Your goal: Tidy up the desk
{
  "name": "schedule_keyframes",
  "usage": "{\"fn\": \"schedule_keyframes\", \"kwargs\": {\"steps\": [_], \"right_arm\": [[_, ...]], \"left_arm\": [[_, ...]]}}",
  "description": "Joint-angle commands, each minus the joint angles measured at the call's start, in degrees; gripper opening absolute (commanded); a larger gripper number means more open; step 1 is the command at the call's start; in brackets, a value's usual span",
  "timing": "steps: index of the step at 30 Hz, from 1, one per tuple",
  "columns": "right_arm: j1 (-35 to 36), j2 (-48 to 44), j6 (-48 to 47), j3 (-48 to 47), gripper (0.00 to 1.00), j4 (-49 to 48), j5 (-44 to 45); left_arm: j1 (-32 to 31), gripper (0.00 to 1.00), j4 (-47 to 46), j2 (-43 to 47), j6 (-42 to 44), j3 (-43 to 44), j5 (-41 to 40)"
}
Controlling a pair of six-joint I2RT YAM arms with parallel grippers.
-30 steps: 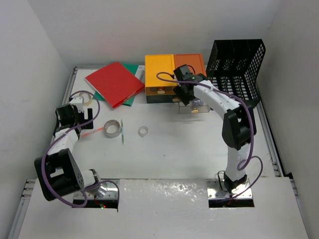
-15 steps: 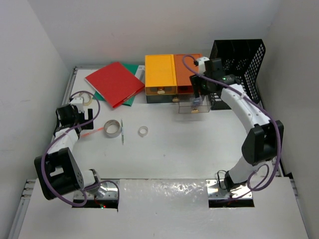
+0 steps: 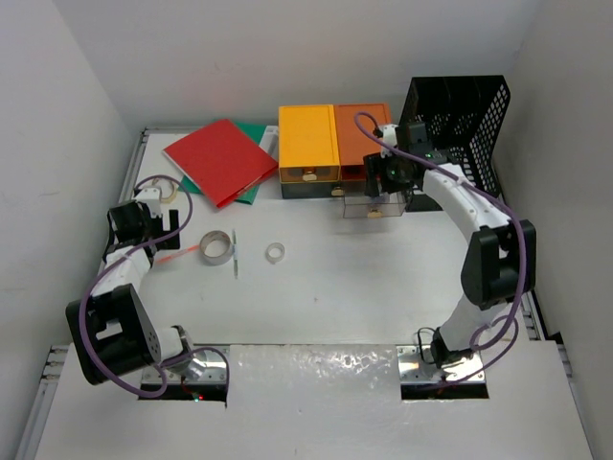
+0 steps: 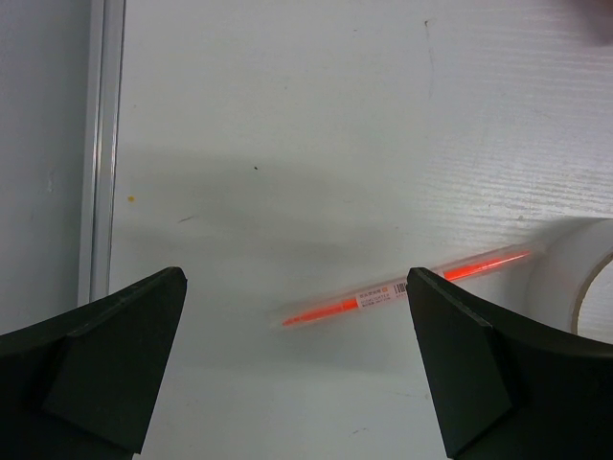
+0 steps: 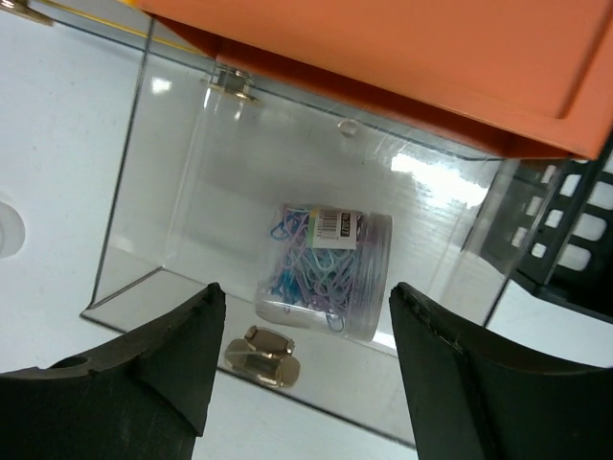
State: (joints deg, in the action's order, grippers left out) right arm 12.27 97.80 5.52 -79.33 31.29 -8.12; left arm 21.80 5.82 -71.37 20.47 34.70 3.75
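The white desk (image 3: 335, 297) holds scattered stationery. My left gripper (image 3: 165, 225) is open and empty at the left side, hovering over an orange pen (image 3: 178, 254); in the left wrist view the pen (image 4: 402, 287) lies between and beyond my open gripper (image 4: 297, 383). My right gripper (image 3: 383, 184) is open and empty above a clear drawer (image 3: 374, 205) pulled out of the yellow-and-orange drawer box (image 3: 333, 142). In the right wrist view the clear drawer (image 5: 172, 192) holds a clear box of coloured paper clips (image 5: 326, 273), just beyond my open gripper (image 5: 302, 383).
A tape roll (image 3: 217, 247), a thin pen (image 3: 235, 261) and a small white ring (image 3: 275, 252) lie mid-desk. A red folder (image 3: 220, 161) over a green one sits at the back left. A black mesh rack (image 3: 458, 134) stands at the back right. The drawer has a gold knob (image 5: 261, 353).
My right arm swung to the right, from the left front of the orange box to over the open clear drawer. The left arm has not moved.
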Motion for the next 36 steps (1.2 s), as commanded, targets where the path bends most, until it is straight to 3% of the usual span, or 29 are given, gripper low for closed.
{"fn": "schedule_keyframes", "kwargs": {"steps": [1, 6, 9, 17, 21, 28, 36], "right_arm": [[0.0, 1.6, 0.8, -2.4, 0.69, -1.4, -1.8], [-0.4, 2.8, 1.5, -2.7, 0.68, -1.3, 0.0], [-0.4, 3.5, 1.4, -2.8, 0.59, -1.6, 0.2], [-0.4, 4.0, 0.8, -3.6, 0.13, 0.1, 4.0], [0.3, 2.9, -0.5, -4.5, 0.00, 0.5, 9.0], [9.0, 3.8, -9.4, -5.0, 0.00, -0.2, 33.4], [15.5, 13.6, -16.2, -9.3, 0.00, 3.8, 50.9]], "left_arm": [[0.3, 0.99, -1.3, -0.1, -0.2, 0.8, 0.9], [0.3, 0.99, -1.2, -0.2, -0.2, 0.9, 1.0], [0.3, 0.99, -1.2, -0.3, -0.2, 0.8, 1.1], [0.3, 0.99, -1.3, -0.3, -0.2, 1.0, 1.1], [0.3, 0.99, -1.3, -0.7, -0.2, 1.2, 1.3], [0.3, 0.99, -1.2, -0.8, -0.3, 1.3, 1.3], [0.3, 0.99, -1.3, -0.8, -0.2, 1.3, 1.2]]}}
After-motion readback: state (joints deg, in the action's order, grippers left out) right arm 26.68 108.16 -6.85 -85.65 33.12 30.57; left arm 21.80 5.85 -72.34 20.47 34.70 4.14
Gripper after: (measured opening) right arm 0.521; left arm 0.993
